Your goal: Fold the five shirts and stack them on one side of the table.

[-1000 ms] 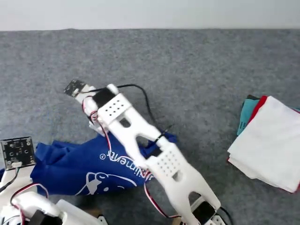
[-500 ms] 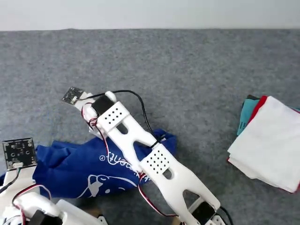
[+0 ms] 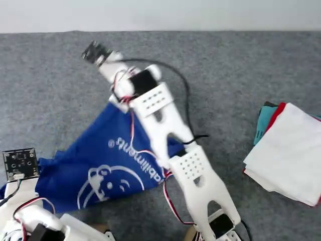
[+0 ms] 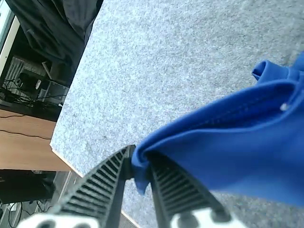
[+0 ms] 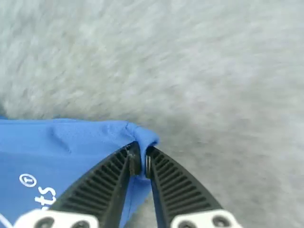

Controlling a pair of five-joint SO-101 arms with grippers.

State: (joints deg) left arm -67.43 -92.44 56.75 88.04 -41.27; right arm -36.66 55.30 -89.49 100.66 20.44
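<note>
The right gripper (image 5: 141,155) is clamped on a corner of the blue shirt (image 5: 57,142); the left gripper (image 4: 138,159) pinches another edge. The blue shirt spreads across the lower left of the high view on the bench (image 3: 235,75), likely soft and limp, best held by corners

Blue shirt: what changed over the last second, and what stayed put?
The right pincer, shut on a corner of the blue shirt, swung toward the far edge of the table, drawing the bunched cloth out into a taut sheet. The left pincer, holding the near corner, and the folded stack stayed put.
</note>
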